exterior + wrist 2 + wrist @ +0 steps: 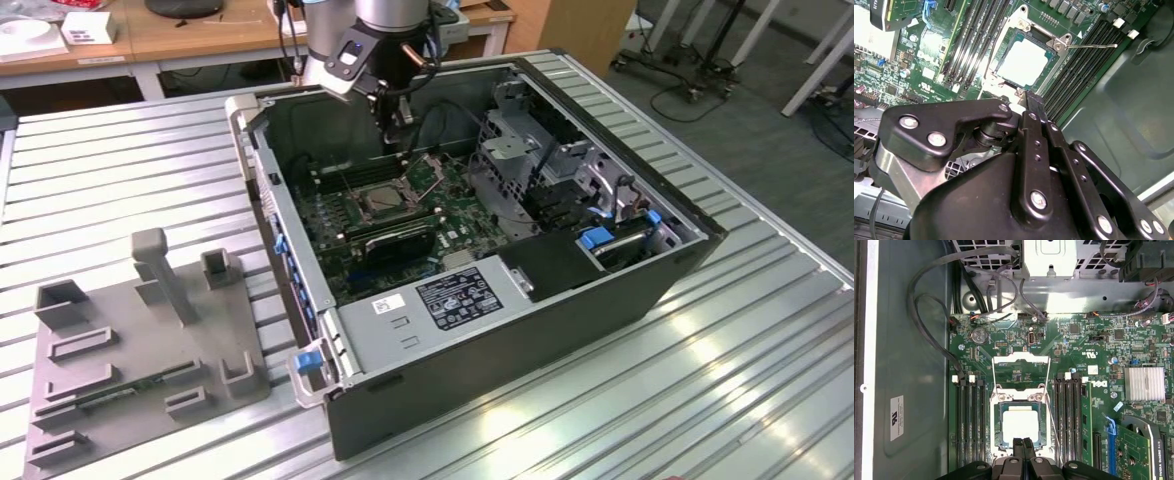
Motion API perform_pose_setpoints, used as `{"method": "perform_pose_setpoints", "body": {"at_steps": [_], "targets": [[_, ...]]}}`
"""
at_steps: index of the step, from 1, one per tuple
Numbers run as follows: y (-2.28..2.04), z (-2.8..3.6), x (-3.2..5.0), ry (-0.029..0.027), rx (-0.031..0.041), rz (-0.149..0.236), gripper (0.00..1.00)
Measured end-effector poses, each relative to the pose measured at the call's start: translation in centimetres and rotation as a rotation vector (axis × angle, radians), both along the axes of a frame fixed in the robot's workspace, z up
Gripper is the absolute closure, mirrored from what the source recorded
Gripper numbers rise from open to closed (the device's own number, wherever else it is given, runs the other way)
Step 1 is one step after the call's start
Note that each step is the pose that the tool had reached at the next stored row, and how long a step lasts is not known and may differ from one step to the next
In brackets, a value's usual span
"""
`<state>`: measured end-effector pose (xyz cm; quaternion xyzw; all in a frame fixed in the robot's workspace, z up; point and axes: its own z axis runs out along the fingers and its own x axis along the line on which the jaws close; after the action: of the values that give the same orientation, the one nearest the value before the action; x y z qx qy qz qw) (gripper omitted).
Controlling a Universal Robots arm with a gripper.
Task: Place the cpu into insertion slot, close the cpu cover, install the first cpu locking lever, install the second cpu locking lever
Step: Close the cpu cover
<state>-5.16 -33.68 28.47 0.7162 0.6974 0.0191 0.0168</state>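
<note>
hovering just short of the socket, the gripper (1023, 444) has its two fingers pressed together with nothing between them. in the first wrist view their tips sit right beside the near rim of the insertion slot (998, 430). the cpu (1021, 424) already lies flat inside that slot, pale top up, so the placing step is done. beyond it the cpu cover (1021, 358) is swung back and open over the green board, so i judge closing the cover to be the step in hand. that calls for a gentle push on the plate's free edge, so it swings down over the chip without nudging it. the second wrist view makes plain a thin locking lever (1094, 46) sticking out free to one side of the socket, where the first wrist view gives faint lines at best; i cannot tell where its mate lies. farther off, the exterior view gives the setting the wrist views lack: the open computer case (667, 270) lying on a ribbed metal table (694, 400), with a grey fixture (134, 340) well apart on the exterior view's left.
</note>
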Motion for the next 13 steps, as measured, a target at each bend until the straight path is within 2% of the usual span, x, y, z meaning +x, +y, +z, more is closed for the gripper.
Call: {"method": "perform_pose_setpoints", "body": {"at_steps": [5, 13], "targets": [[0.0, 0.0, 0.53, 0.0, 0.0, 0.0, 0.89], [0.0, -0.01, 2.46, 0.0, 0.0, 0.0, 0.89]]}}
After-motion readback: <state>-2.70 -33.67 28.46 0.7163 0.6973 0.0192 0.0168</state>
